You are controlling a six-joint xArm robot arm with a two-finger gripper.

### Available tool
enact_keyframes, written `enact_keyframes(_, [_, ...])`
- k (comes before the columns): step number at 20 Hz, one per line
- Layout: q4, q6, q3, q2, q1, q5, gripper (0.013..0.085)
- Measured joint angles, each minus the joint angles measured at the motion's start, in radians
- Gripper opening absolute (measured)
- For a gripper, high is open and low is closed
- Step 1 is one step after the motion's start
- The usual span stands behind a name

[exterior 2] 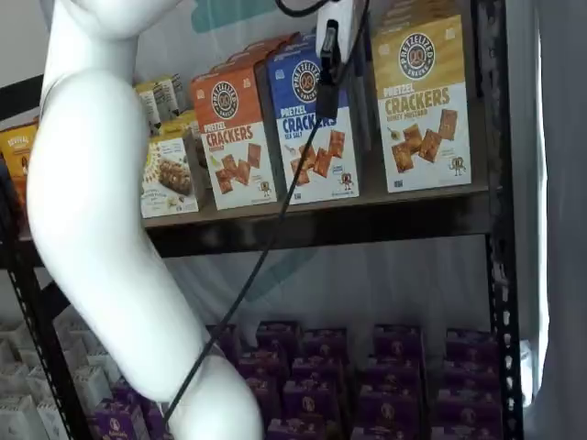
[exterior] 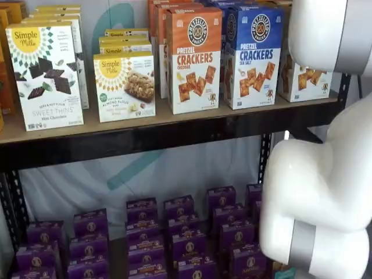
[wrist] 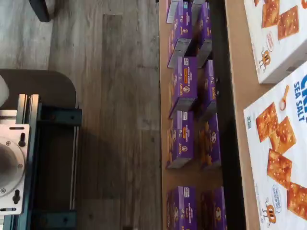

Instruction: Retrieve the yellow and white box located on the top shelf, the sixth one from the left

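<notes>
Largest in both shelf views, the white arm (exterior: 314, 192), bulking in front of the shelves. In one of them, hiding nearly all of the yellow and white box (exterior: 305, 78), with only a strip of its white, cracker-printed lower part left showing.

Behind the gripper (exterior 2: 326, 108), the top shelf (exterior 2: 385, 209), a tan board on a black frame, loaded with upright cartons. Directly behind the gripper, the blue carton (exterior 2: 312, 128). Beyond that, away from the target, the orange carton (exterior 2: 237, 137), then smaller Simple Mills boxes (exterior: 123, 86). Well below the gripper, rows of small purple boxes (exterior 2: 316, 367).

Gripper itself hanging from the upper edge, white body and black fingers seen side-on, no box seen in them; cannot tell how far apart the fingers stand. Black cable (exterior 2: 266, 247) trailing down from beside it.

Yellow and white box (exterior 2: 424, 101) upright at the front edge of the top shelf, just beside the gripper, one carton over from the blue one. Next to the black upright (exterior 2: 495, 229), apart from the fingers, its face in full view.
</notes>
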Motion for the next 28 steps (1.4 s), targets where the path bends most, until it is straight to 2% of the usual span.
enact_keyframes(1, [-0.017,0.000,-0.003,0.001,0.008,0.002,0.0850])
enact_keyframes(3, [-0.128,0.005,-0.014,0.005,0.067,0.016,0.0850])
enact_keyframes(4, [-0.145,0.007,-0.011,0.003,0.075,0.018,0.0850])
enact_keyframes(8, [-0.130,0.008,0.026,-0.022,0.070,-0.005,0.0850])
enact_keyframes(10, [-0.091,0.003,0.049,-0.038,0.049,-0.029,0.0850])
enact_keyframes(14, [0.083,-0.019,0.128,-0.097,-0.041,-0.131,0.0850])
enact_keyframes(16, [0.155,-0.032,0.171,-0.128,-0.074,-0.195,0.0850])
enact_keyframes(23, [0.296,-0.067,0.238,-0.172,-0.139,-0.317,0.0850])
enact_keyframes(28, [0.390,-0.101,0.308,-0.207,-0.145,-0.475,0.0850])
